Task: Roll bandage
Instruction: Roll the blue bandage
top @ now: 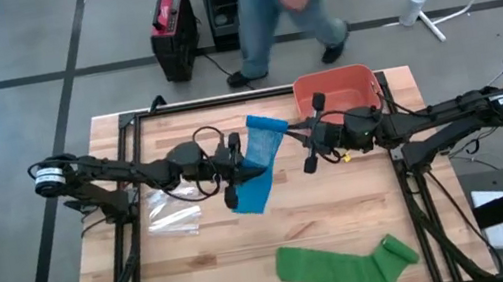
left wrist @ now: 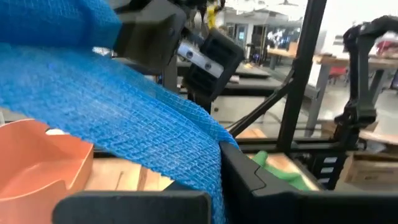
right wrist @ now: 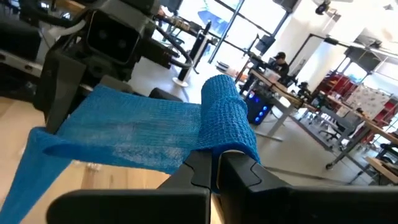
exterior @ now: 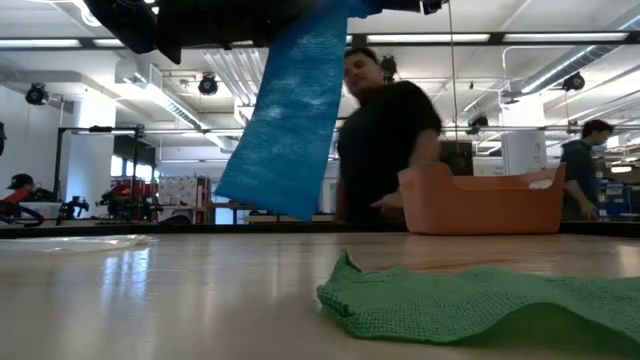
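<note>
Green bandage (exterior: 480,305) lies closest in the low view, flat on the table (top: 241,264). Mid-frame in the high view, the left tool (top: 237,158) and right tool (top: 304,143) are each pinched tight on the blue bandage (top: 259,175), lifted off the wood (its rolled end (right wrist: 227,115) sits at the right tool). An orange bin (top: 339,87) stands upper right.

Two dark arms here, both built from slim black tubular links with chunkier joint housings, and each has a pale ring-shaped cap at its outer shoulder end. Black cables loop loosely along the links (a flash of yellow shows by the right wrist). Up close, the left claw (left wrist: 217,186) and right claw (right wrist: 214,177) show matte black, angular, blocky fingers.
</note>
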You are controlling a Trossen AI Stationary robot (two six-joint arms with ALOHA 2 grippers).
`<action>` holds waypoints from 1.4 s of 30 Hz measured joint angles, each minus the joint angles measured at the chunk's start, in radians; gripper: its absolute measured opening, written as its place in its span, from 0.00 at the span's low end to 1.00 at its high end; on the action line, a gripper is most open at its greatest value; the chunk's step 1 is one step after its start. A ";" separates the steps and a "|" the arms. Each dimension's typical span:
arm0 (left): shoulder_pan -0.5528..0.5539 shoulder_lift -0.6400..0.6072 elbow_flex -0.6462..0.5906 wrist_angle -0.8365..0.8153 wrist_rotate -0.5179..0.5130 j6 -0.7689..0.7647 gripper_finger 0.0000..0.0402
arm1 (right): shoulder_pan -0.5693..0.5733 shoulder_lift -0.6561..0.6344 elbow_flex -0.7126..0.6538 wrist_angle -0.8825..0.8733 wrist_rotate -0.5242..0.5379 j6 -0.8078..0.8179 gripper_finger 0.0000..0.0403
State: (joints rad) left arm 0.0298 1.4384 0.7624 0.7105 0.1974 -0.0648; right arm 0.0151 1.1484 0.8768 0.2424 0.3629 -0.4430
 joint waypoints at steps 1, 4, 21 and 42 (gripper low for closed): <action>0.004 -0.008 0.000 -0.025 -0.001 0.017 0.01 | 0.000 0.000 0.000 0.007 0.000 0.000 0.01; 0.021 -0.027 0.003 -0.079 -0.020 0.038 0.07 | 0.000 0.000 0.000 0.007 0.003 0.000 0.01; 0.059 -0.070 0.005 -0.156 -0.026 -0.001 0.55 | 0.000 -0.001 0.000 0.003 -0.004 -0.053 0.01; 0.102 -0.394 0.006 -0.338 0.074 0.113 0.56 | 0.006 0.008 0.000 0.001 -0.189 -0.121 0.01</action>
State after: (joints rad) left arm 0.1323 1.0441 0.7685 0.3723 0.2714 0.0479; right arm 0.0216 1.1563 0.8768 0.2432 0.1737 -0.5640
